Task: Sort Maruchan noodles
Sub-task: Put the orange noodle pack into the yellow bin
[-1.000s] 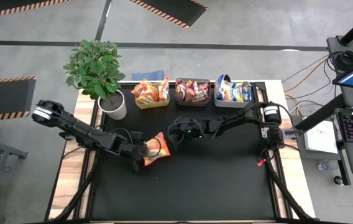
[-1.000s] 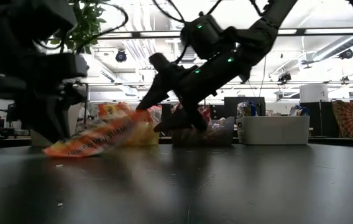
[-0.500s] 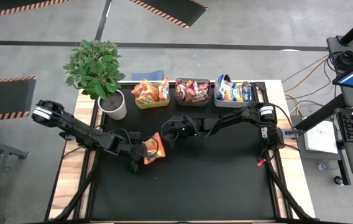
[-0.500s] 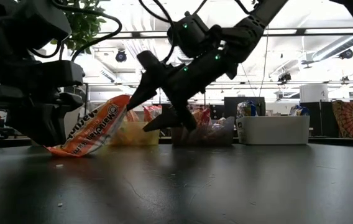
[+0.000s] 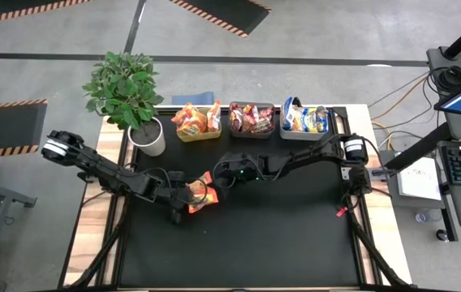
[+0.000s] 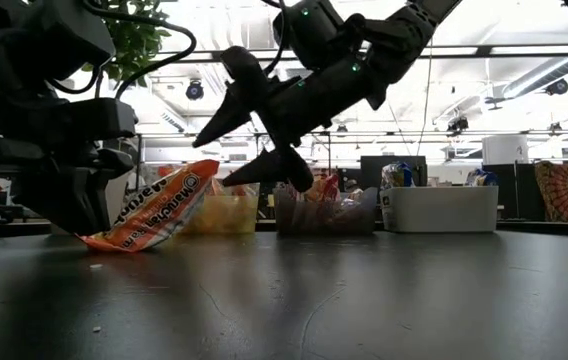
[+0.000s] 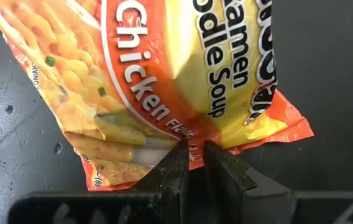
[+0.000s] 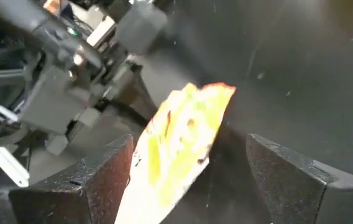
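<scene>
An orange Maruchan noodles packet (image 5: 203,195) marked chicken stands tilted on the black table, left of the middle. Its low end (image 6: 94,240) is on the table top and its free end (image 6: 202,170) is raised. My left gripper (image 5: 188,199) is shut on the low end. My right gripper (image 6: 229,150) hangs open above and just beyond the raised end, touching nothing. In the right wrist view the packet (image 8: 179,134) shows between that gripper's two spread fingers, farther off. My left gripper pinches the packet's sealed end edge (image 7: 192,138), near its middle, between its two fingers. The fingers slant down from the table's left. The packet leans up and away from them with the held end on the table.
Three bins line the far edge: a yellow-green one (image 5: 196,123) with orange packets, a dark one (image 5: 252,119) with red packets, a grey one (image 5: 303,119) with blue-and-yellow packets. A potted plant (image 5: 145,134) stands at the far left. The near half of the table is bare black surface.
The packet has tipped up steeper: its free end has risen while the held end stayed on the table. My right gripper, open throughout, has moved left and up, staying close to the packet's raised end.
</scene>
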### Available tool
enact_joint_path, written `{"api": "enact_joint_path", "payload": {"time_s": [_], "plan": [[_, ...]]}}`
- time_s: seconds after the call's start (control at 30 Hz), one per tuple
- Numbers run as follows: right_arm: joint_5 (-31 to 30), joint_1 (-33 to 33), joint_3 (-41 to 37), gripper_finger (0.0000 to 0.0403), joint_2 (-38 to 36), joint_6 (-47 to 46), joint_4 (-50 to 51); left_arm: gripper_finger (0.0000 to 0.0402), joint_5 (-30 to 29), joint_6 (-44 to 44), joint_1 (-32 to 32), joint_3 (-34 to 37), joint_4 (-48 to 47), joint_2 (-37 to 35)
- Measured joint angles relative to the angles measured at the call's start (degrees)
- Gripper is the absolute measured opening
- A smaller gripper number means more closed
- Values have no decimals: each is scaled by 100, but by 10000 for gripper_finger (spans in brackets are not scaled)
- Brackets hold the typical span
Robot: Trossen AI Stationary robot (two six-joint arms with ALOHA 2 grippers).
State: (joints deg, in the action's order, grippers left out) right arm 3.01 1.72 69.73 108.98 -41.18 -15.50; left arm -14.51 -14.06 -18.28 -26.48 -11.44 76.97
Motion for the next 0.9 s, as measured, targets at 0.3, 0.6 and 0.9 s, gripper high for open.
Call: {"api": "enact_joint_path", "payload": {"time_s": [0.3,0.6,0.9], "plan": [[3,-215,1,286,460,45,-556,36,-12,-1,2,0,59,2],[-2,-243,87,187,519,130,-621,36,-152,2,2,4,242,4],[0,-245,87,59,496,125,-589,36,-162,2,2,4,322,-43]]}}
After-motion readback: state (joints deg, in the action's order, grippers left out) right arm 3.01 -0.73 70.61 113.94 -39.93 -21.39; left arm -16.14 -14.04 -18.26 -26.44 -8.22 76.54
